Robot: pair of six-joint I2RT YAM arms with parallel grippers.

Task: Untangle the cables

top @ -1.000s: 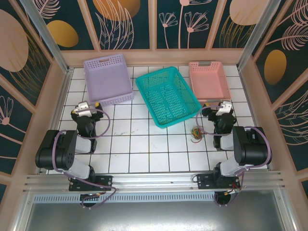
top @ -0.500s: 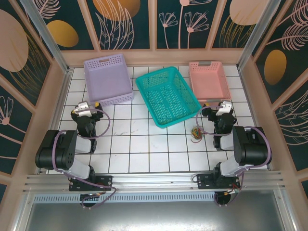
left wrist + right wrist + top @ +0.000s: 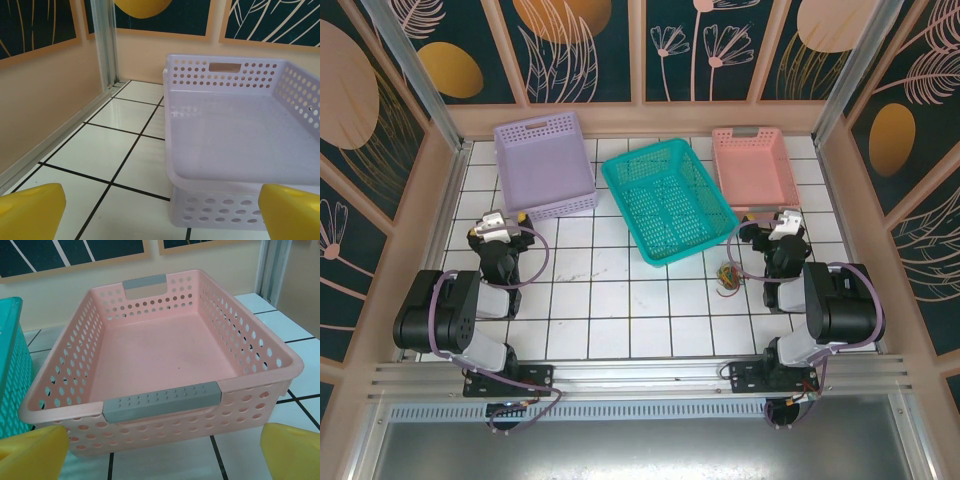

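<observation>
Three baskets: a lilac basket, a teal basket and a pink basket stand in a row at the far side of the tiled tabletop; the lilac and pink ones look empty.
Cables: one small knot of red, green, yellow and dark strands lies on a tile just in front of the teal basket's near right corner, close beside the right arm's wrist.
Left gripper: wide, holding nothing; its yellow fingertips frame the lilac basket's near wall.
Right gripper: wide, holding nothing; it faces the pink basket's near end, with the knot off to its left and nearer the base.
Step in hand: by the look of it, none begun; both arms sit folded and the bundle lies untouched.
Next move: probably the right arm, being nearest, should turn left and dip to the knot, pinching one outer strand rather than the whole clump.
After that: the left arm would need to cross the tabletop to take a second strand, so the two can pull apart.
</observation>
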